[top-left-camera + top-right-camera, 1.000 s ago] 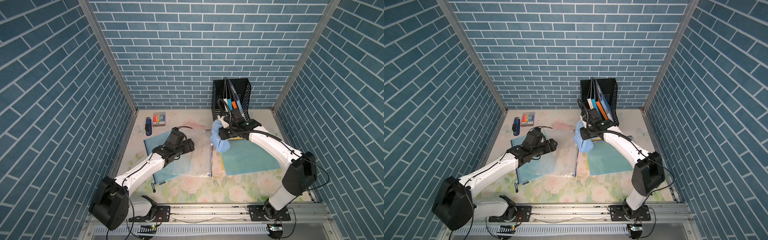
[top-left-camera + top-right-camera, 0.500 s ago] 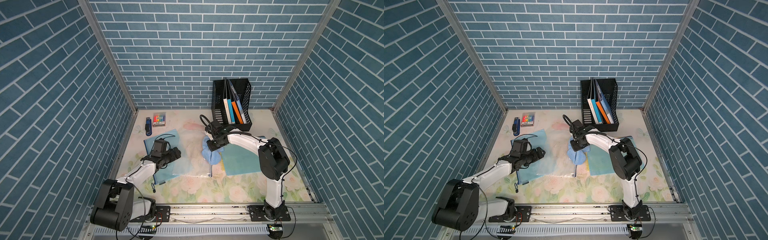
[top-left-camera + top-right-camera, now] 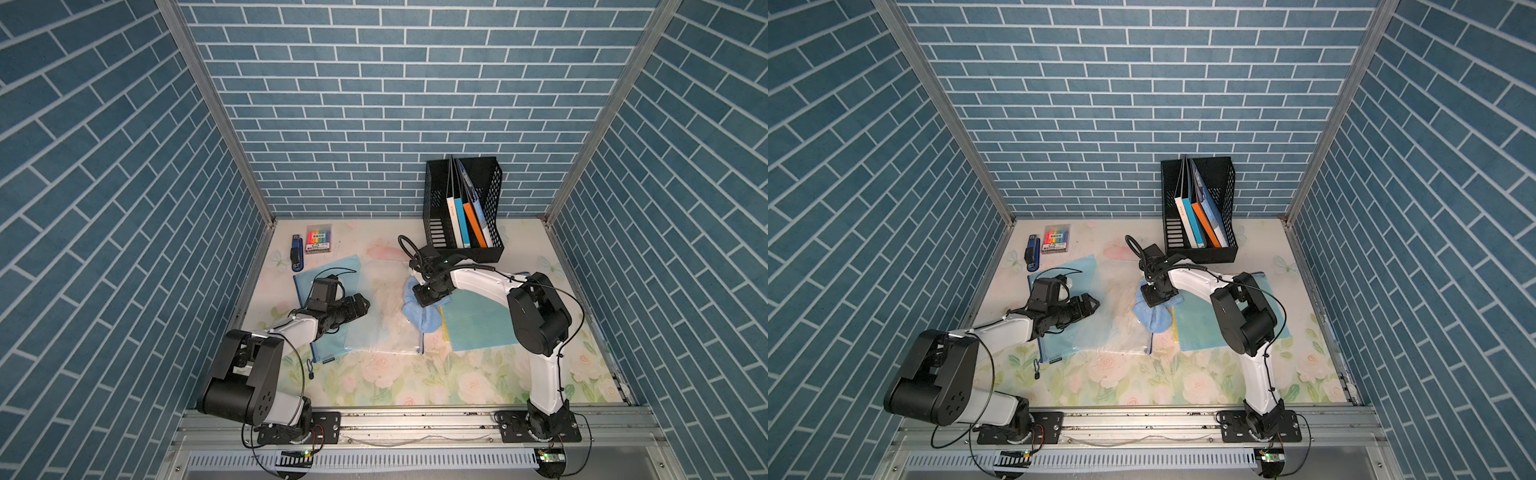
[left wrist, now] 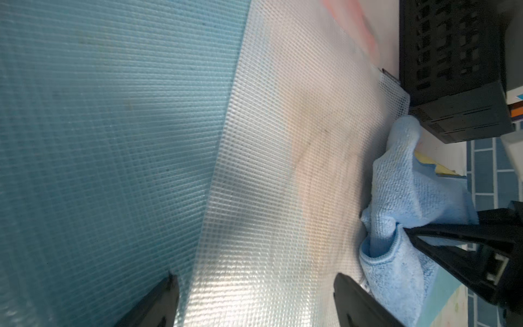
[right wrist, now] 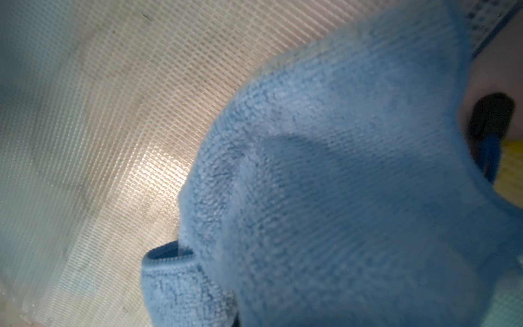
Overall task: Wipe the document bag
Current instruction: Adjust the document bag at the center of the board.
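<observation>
Bag: The clear document bag (image 3: 384, 309) lies flat in the middle of the bench (image 3: 415, 386). Its left side overlaps a blue bag (image 3: 322, 276). A green-blue bag (image 3: 482, 328) lies just beside its right edge. Brown smudges (image 4: 307, 145) show on the clear one.
Right claw: The right claw (image 3: 430, 293) is pinched tight on a blue cloth (image 3: 426, 318), down at the right edge of the clear bag.
Left claw: The left claw (image 4: 254, 300) is spread wide with nothing in it. It hangs low over the left side of the clear bag. I cannot tell if it touches.
Bag may slide: If nothing pins the bag down, I think the cloth will just push it along, and the dirt will not rub off.
Cloth may bunch: The cloth is in a lump, and part of it is off the bag. It could roll up, or wipe the wrong bag.
Cloth may slip: It looks like only a fold is pinched. A hard rub could pull it out.
Bump: The black file box (image 3: 463, 208) is near the right claw. A long swipe toward the back could hit it. A swipe to the left could hit the other claw.
Snag: A dark strip, maybe a zip (image 3: 423, 344), runs along the edge by the cloth. The cloth might catch there.
</observation>
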Available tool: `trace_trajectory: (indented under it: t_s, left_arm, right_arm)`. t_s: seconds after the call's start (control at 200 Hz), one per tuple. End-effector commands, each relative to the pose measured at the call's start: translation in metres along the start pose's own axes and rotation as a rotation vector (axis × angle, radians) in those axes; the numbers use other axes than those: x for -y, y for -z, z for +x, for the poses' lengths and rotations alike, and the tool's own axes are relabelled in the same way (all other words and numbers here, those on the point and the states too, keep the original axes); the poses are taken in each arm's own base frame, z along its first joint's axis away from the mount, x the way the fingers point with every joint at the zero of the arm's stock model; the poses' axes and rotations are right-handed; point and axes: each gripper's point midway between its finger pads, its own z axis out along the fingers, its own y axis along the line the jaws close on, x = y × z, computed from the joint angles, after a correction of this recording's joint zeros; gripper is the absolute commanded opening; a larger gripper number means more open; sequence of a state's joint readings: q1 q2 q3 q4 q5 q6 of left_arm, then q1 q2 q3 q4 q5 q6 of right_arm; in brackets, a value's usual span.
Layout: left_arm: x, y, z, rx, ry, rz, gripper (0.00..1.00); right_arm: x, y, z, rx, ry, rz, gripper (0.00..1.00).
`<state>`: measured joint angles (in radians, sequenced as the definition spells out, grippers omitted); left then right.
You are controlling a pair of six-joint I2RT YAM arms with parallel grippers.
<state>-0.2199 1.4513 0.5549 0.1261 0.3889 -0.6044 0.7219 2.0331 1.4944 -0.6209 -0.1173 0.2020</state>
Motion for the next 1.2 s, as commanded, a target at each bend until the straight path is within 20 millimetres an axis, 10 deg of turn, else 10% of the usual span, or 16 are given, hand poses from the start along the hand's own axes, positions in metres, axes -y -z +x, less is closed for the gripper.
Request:
trace_trajectory:
  t_s: [0.0, 0.615, 1.196]
  left_arm:
    - [0.002, -0.006, 0.011, -0.04, -0.015, 0.051, 0.9]
    - [0.027, 0.002, 0.009, 0.001, 0.005, 0.203, 0.44]
    - [0.016, 0.001, 0.017, 0.001, 0.004, 0.164, 0.24]
  right_arm:
    - [0.0, -0.009, 0.014, -0.054, 0.013, -0.005, 0.12]
    - [-0.006, -0.019, 0.019, -0.073, 0.003, -0.014, 0.12]
    - [-0.006, -0.018, 0.018, -0.07, 0.006, -0.014, 0.12]
